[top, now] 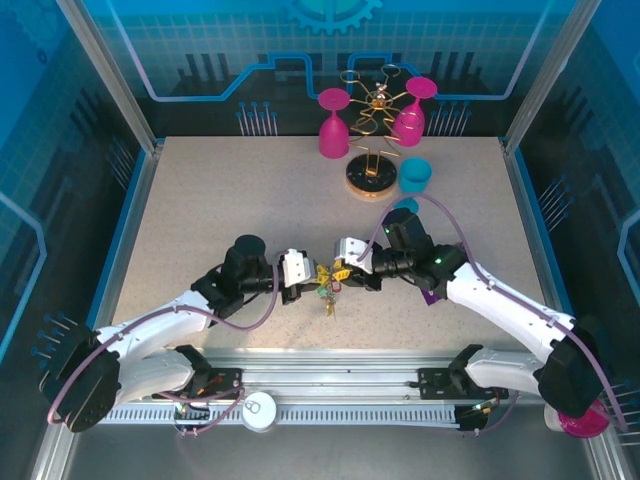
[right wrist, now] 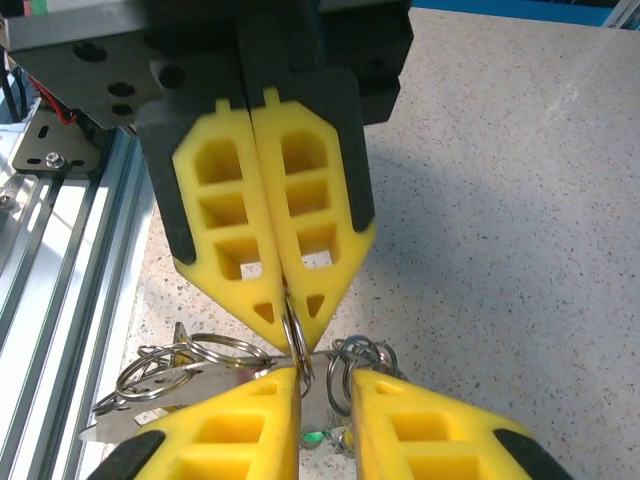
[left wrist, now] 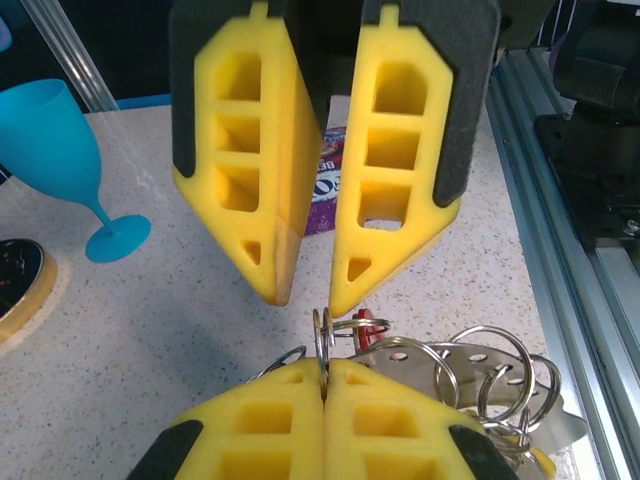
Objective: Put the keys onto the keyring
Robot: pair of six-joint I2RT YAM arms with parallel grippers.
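Here, locate the left gripper [left wrist: 325, 368] tip to tip with the right gripper [left wrist: 310, 303], near the middle of the tabletop's [top: 220, 200] near edge. Note left jaws pressed together on the thin keyring [left wrist: 322, 340], held edge-on. Note right jaws slightly apart, possibly brushing that keyring. Find the keys [top: 328, 297] bunched with other split rings [left wrist: 490, 365] just beneath both grippers.

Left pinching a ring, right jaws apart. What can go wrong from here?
1. The left gripper holds the ring only by its thin edge, right at the fingertips. The bunch seems to hang off it, so its weight could twist the ring out.
2. The right gripper is open with the bunch crowding its tips. Closing may catch the wrong loop, or several.
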